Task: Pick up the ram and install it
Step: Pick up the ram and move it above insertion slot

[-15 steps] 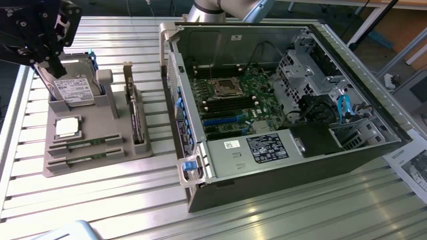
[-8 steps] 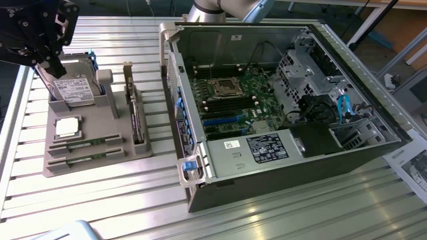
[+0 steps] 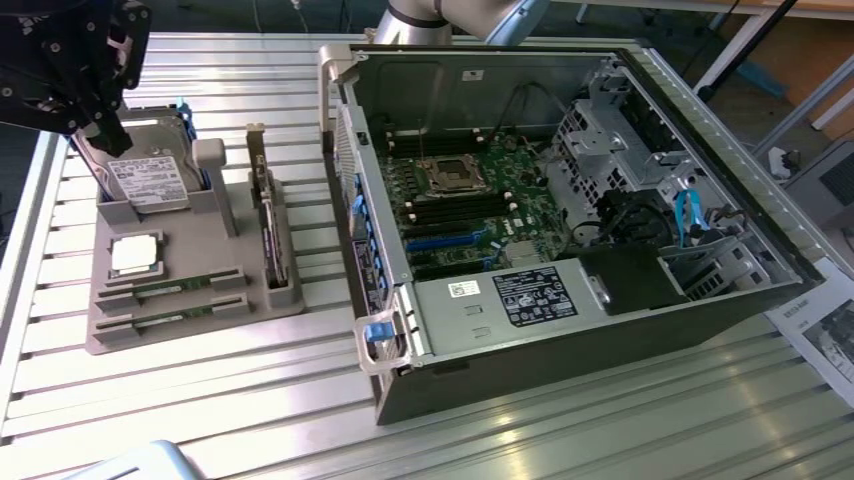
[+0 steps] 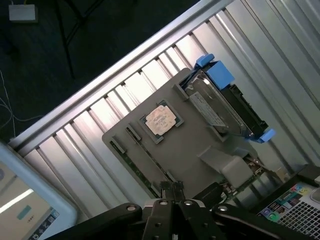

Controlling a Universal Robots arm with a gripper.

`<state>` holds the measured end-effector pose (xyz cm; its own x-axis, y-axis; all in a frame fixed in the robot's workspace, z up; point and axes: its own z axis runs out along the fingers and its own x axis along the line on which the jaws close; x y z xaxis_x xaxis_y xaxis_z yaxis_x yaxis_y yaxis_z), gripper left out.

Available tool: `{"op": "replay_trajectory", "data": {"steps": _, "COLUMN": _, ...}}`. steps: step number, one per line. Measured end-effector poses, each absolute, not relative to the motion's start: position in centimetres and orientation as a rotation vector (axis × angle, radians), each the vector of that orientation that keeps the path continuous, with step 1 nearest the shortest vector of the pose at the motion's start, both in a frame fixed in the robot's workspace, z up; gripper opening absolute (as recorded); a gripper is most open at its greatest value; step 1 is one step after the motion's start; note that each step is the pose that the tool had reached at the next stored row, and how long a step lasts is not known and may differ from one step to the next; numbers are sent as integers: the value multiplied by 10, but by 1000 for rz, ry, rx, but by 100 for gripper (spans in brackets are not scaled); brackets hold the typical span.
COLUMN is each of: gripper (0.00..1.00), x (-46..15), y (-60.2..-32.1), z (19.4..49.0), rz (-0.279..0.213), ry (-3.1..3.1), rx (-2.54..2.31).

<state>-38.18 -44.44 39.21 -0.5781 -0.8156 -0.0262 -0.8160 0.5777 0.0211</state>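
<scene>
Two green ram strips (image 3: 171,291) (image 3: 174,319) lie side by side in slots at the near end of a grey holder (image 3: 200,250). In the wrist view the same ram strips (image 4: 146,154) (image 4: 131,165) run along the holder's edge. My black gripper (image 3: 104,125) hangs at the exterior view's upper left, above the holder's far end by the hard drive (image 3: 150,180). Well above the holder, the gripper (image 4: 171,189) has its fingers pressed together, shut on nothing.
The holder also carries a square silver processor (image 3: 134,255), the blue-framed hard drive (image 4: 225,105) and an upright dark expansion card (image 3: 272,235). To the exterior view's right lies an open computer case (image 3: 747,250) with its motherboard (image 3: 461,205) exposed. All stand on a slatted metal table (image 3: 240,400).
</scene>
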Motion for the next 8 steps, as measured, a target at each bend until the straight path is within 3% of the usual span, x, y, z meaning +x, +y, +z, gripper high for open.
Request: {"op": "replay_trajectory", "data": {"steps": 8, "gripper": 10, "x": -382, "y": -444, "z": 392, "rz": 49, "ry": 2695, "rx": -1593}}
